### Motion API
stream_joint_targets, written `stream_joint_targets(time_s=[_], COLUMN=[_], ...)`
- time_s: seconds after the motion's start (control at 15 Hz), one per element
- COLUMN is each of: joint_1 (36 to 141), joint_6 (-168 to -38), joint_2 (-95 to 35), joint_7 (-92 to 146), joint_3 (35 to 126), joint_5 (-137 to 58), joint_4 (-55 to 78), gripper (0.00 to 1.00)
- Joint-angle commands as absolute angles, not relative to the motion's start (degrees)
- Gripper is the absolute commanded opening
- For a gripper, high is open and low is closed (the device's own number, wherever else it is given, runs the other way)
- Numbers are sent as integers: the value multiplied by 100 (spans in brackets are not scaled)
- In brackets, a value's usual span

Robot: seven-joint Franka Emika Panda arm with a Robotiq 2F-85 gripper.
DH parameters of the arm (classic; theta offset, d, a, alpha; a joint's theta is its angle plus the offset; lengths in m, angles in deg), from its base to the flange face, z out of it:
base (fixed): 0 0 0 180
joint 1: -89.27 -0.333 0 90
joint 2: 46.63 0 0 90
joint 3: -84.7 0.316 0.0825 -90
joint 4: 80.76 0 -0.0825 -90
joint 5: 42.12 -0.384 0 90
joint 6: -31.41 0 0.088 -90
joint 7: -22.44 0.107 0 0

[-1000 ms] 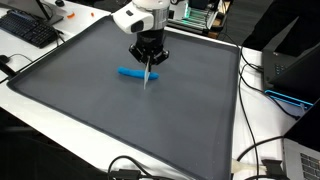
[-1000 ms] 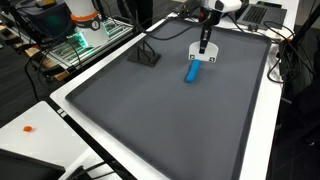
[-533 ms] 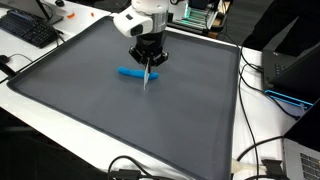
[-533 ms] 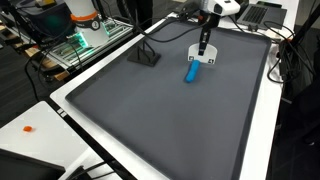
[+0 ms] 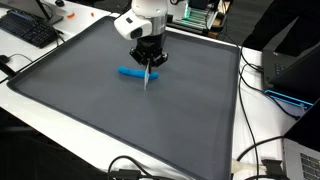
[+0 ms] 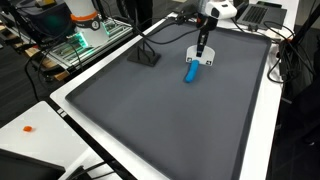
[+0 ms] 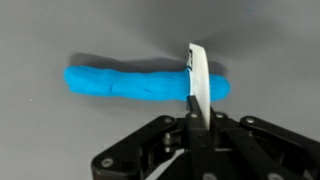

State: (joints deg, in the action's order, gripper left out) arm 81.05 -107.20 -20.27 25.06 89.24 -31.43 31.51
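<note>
My gripper (image 7: pixel 195 128) is shut on a thin white blade (image 7: pixel 198 80), which points down from the jaws. A blue roll of dough (image 7: pixel 140 83) lies flat on the grey mat, and the blade crosses it near its right end in the wrist view. I cannot tell whether the blade touches the roll. In both exterior views the gripper (image 5: pixel 148 62) (image 6: pixel 202 47) hangs over one end of the blue roll (image 5: pixel 128 72) (image 6: pixel 190 72), with the white blade (image 5: pixel 147 77) below the fingers.
A large grey mat (image 5: pixel 90 100) with a dark grey rim covers the table. A black stand (image 6: pixel 147 55) sits on the mat's far part. A keyboard (image 5: pixel 28 28), cables (image 5: pixel 262 150) and electronics (image 6: pixel 85 30) surround the table.
The arm has shifted only very slightly over the roll. The blue roll has not moved, and the blade stays in the jaws.
</note>
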Motion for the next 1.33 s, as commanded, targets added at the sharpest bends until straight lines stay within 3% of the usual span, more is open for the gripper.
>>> stream_joint_targets(time_s=[0.0,1.27], joint_1=[8348,8425], joint_6=[-10735,-10402], joint_2=[-2007,-2408], joint_7=[2140,1793], joint_3=[9145,9188], joint_5=[-3798,-4339], joint_4=[3442,3382], gripper=[1,1])
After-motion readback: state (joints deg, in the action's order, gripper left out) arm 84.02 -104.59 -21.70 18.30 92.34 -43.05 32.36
